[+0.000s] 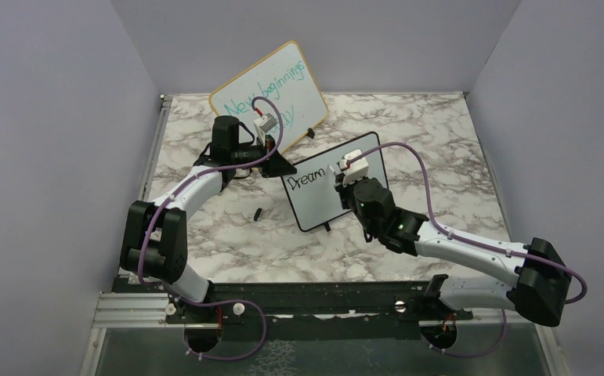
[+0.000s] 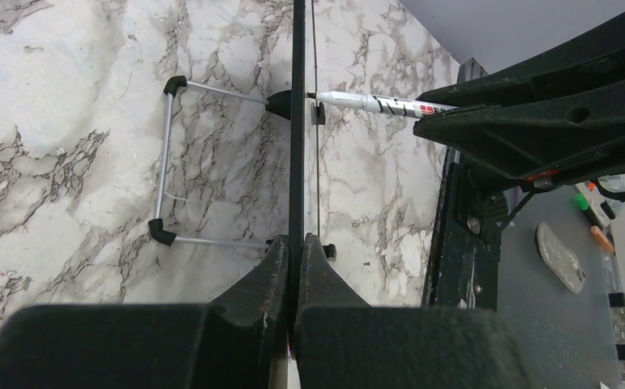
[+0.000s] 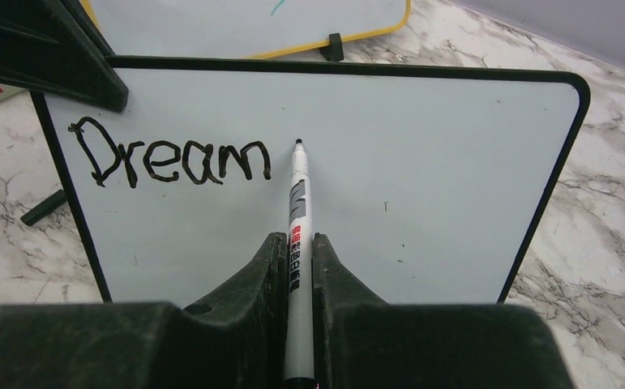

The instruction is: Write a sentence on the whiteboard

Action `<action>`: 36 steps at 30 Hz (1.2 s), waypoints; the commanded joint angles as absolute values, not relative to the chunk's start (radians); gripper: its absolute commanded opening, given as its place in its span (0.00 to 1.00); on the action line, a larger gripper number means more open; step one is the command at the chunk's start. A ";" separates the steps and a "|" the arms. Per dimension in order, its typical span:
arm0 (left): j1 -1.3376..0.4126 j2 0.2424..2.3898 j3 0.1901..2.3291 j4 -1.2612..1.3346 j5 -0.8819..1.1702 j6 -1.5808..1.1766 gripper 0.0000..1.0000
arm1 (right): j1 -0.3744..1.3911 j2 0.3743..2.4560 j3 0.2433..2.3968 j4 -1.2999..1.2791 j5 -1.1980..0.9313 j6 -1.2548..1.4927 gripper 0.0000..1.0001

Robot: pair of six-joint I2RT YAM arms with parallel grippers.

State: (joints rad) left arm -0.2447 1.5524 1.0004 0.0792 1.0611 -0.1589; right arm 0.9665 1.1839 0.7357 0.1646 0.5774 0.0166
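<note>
The small black-framed whiteboard [image 1: 338,196] stands tilted at the table's middle. It bears the black letters "Dream" [image 3: 171,162], also visible from above [image 1: 308,178]. My left gripper [image 2: 297,243] is shut on the board's edge [image 2: 297,121], seen edge-on. From above, that gripper [image 1: 276,164] sits at the board's upper left corner. My right gripper [image 3: 297,243] is shut on a white marker [image 3: 297,219]. The marker's tip rests at the board just right of the "m". From above, the right gripper [image 1: 344,174] is over the board's top part.
A larger yellow-framed board [image 1: 271,94] with teal handwriting stands at the back. A small black marker cap [image 1: 258,213] lies on the marble left of the whiteboard. The whiteboard's wire stand [image 2: 167,162] shows behind it. A black rail [image 1: 306,301] runs along the near edge.
</note>
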 commanded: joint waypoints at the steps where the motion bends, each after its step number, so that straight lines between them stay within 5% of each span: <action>1: -0.250 1.556 1.003 0.025 1.060 -0.132 0.00 | 0.959 1.201 0.763 0.199 0.544 0.009 0.00; 36: -0.245 1.554 1.002 0.021 1.050 -0.129 0.00 | 0.959 1.166 0.747 0.095 0.567 0.029 0.00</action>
